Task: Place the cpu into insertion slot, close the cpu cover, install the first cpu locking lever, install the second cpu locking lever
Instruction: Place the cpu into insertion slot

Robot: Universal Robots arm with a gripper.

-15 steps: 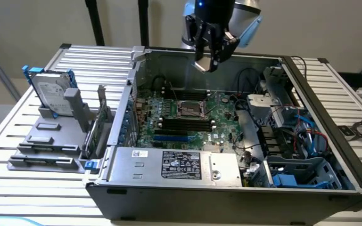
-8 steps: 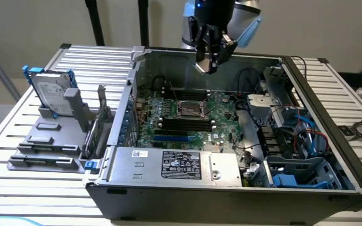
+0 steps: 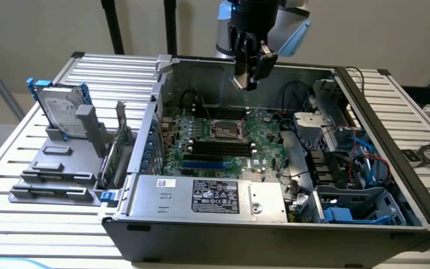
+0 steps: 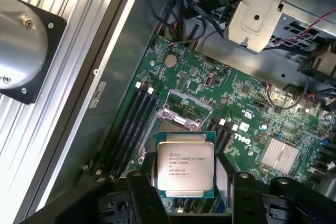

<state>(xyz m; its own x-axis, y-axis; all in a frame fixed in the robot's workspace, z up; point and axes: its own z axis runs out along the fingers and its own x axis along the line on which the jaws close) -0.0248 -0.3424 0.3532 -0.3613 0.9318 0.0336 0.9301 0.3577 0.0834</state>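
Note:
In the wrist view the cpu point(image 4: 185, 163), a flat square chip with its printed silvery top showing, sits between my two black fingers point(image 4: 143, 192). My gripper point(image 4: 186, 184) is shut on its sides. Beyond it lies the insertion slot point(image 4: 178, 121), partly hidden by the chip, with the metal frame of the cpu cover point(image 4: 187, 109) at its far edge; how far that frame is raised I cannot tell. In the exterior view my gripper point(image 3: 248, 75) hangs high over the open computer case, above and behind the insertion slot point(image 3: 226, 130) on the green motherboard point(image 3: 263, 140).
Long black memory slots point(image 3: 219, 148) flank the socket. A silver power supply box point(image 3: 208, 196) fills the case's near side, with blue drive bays and cables point(image 3: 364, 168) at the exterior view's right. A hard drive point(image 3: 62, 109) stands in a grey rack outside the case.

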